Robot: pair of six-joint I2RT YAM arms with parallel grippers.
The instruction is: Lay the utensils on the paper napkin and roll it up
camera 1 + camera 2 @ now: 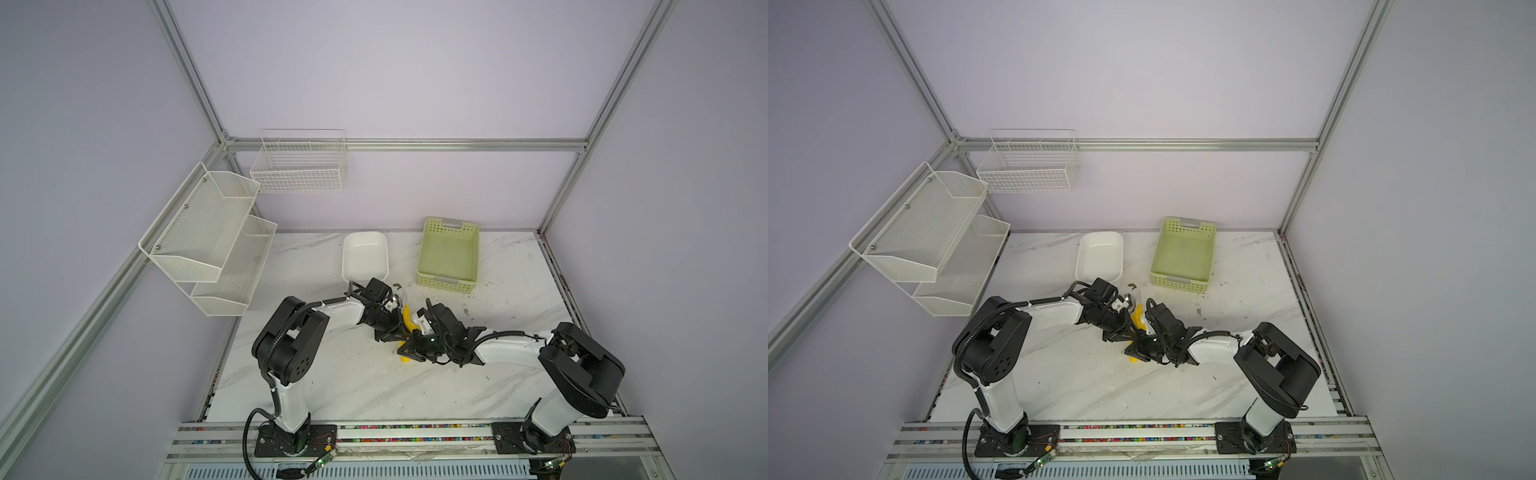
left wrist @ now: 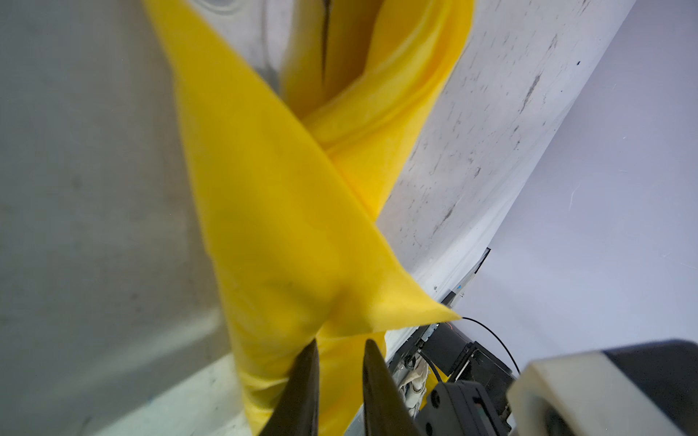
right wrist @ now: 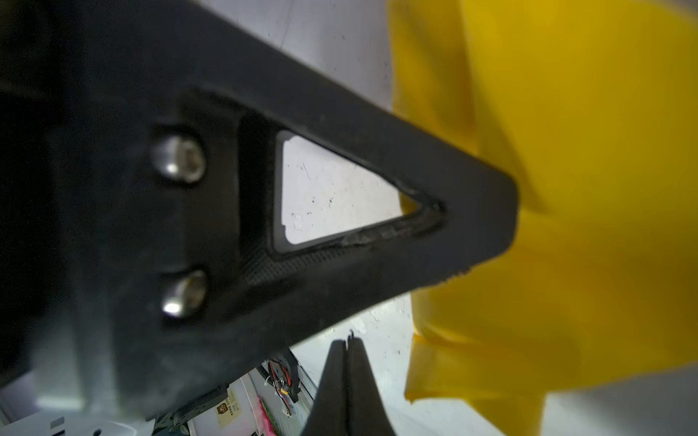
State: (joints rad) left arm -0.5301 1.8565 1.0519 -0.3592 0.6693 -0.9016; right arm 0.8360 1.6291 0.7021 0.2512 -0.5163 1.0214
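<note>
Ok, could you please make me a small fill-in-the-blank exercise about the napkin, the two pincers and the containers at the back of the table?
1. The left pincer grips the ____ paper napkin.
2. The right pincer is fully ____, holding nothing.
3. In a top view, the pale green basket stands to the ____ of the white dish.

Missing words: yellow; shut; right.

We find the left gripper (image 1: 397, 334) and right gripper (image 1: 404, 352) crowded together over the paper napkin (image 1: 407, 314) mid-table. Near and right of them the table (image 1: 353, 382) lies free; the white tub (image 1: 365, 243) and green basket (image 1: 448, 279) block the far side, wire shelves (image 1: 208, 241) the left.
</note>
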